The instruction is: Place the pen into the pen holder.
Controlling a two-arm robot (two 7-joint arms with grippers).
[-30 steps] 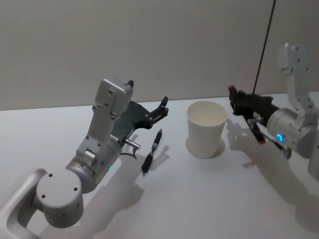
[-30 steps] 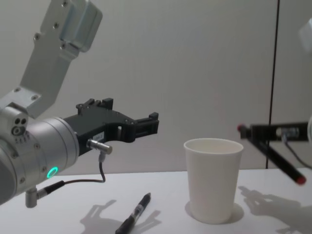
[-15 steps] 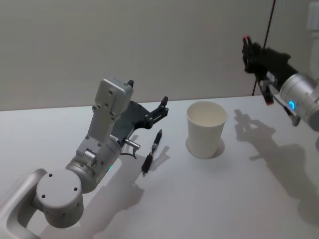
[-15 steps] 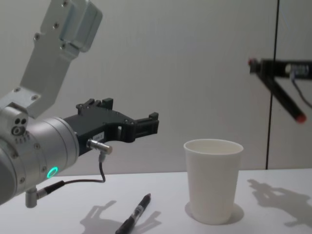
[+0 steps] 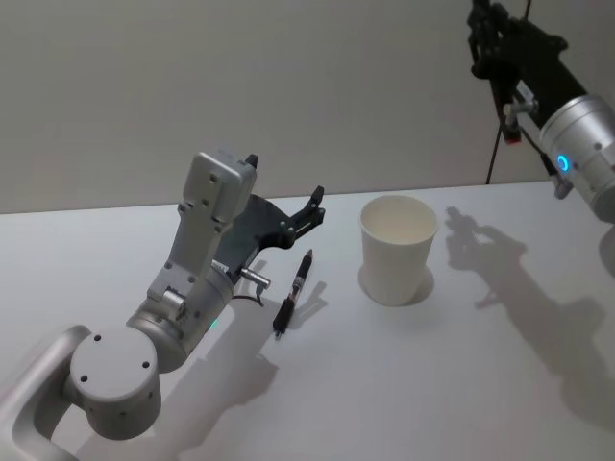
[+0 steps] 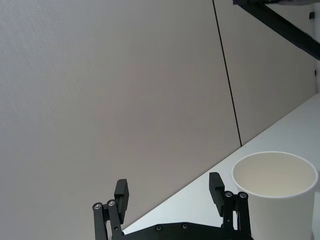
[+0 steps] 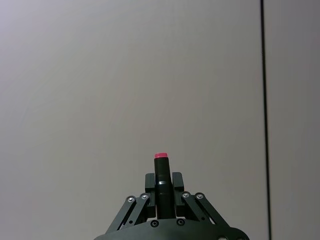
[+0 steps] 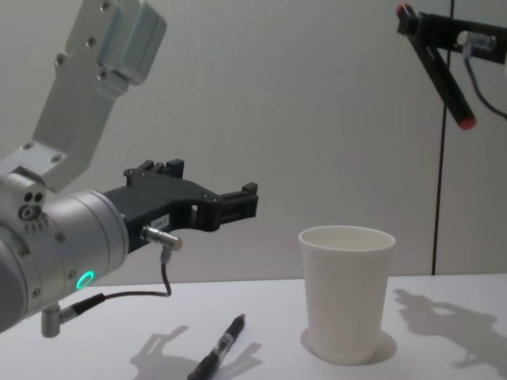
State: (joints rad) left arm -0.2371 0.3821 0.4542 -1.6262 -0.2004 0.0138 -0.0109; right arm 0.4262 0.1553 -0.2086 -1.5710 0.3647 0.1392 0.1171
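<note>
The pen holder (image 5: 398,248) (image 8: 346,293) is a plain white paper cup standing upright on the white table. High above it and to its right, my right gripper (image 8: 417,28) (image 7: 160,182) is shut on a black pen with red ends (image 8: 444,75) (image 7: 160,170), which slants down from the fingers. A second black pen (image 5: 294,293) (image 8: 216,348) lies flat on the table left of the cup. My left gripper (image 5: 312,206) (image 6: 169,187) hovers open above and just behind that lying pen, pointing toward the cup (image 6: 275,190), with nothing between its fingers.
The white table (image 5: 432,384) meets a plain grey wall (image 5: 288,86) behind the cup. A thin dark vertical line (image 8: 441,174) runs down the wall behind the right arm. Open tabletop lies in front of and to the right of the cup.
My right gripper has risen steeply with the red-ended pen, from about rim height beside the cup to well above it. The left arm, the cup and the lying pen have not moved.
</note>
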